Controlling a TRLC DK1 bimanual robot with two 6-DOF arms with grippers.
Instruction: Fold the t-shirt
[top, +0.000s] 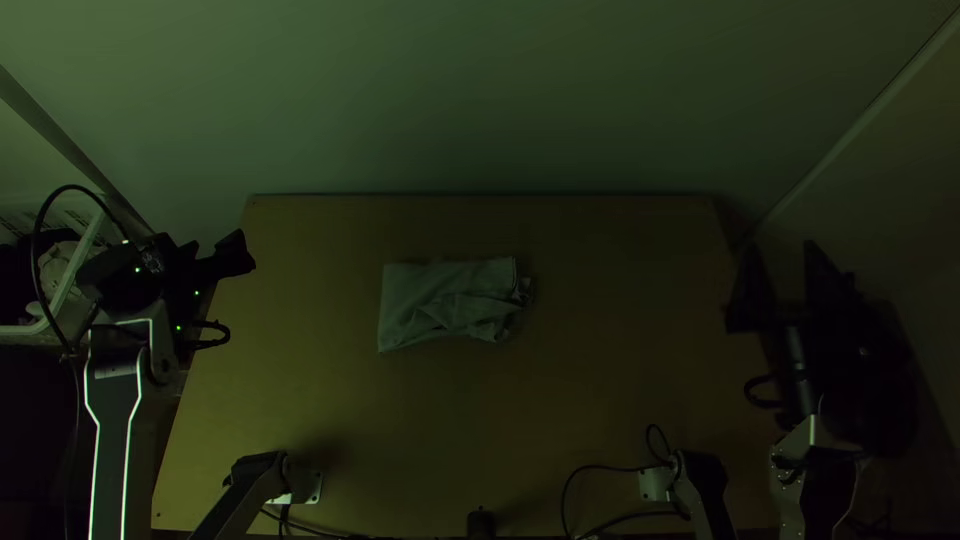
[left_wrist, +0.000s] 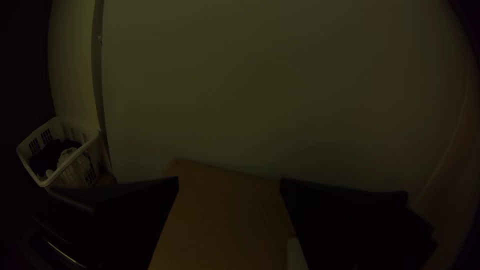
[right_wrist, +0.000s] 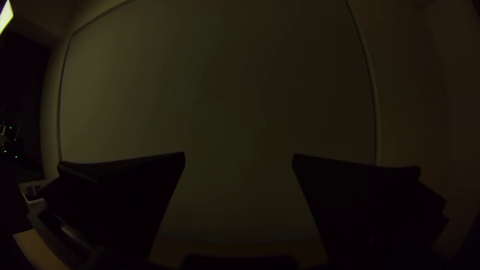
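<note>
Lt. wooden table (top: 590, 400), sm. dark obj. (top: 481, 524) at mid near edge, too dim to ID. Pale wall (top: 480, 100) rises beyond the table's far edge, w/ a narrow strip (top: 868, 118) slanting down toward the far R corner. White plastic basket (left_wrist: 75, 157), slotted sides, stands off the table's L side w/ dark stuff (left_wrist: 46, 159) plus some pale stuff inside. Bright light (right_wrist: 5, 16) in R wrist view, partly cut off.
</note>
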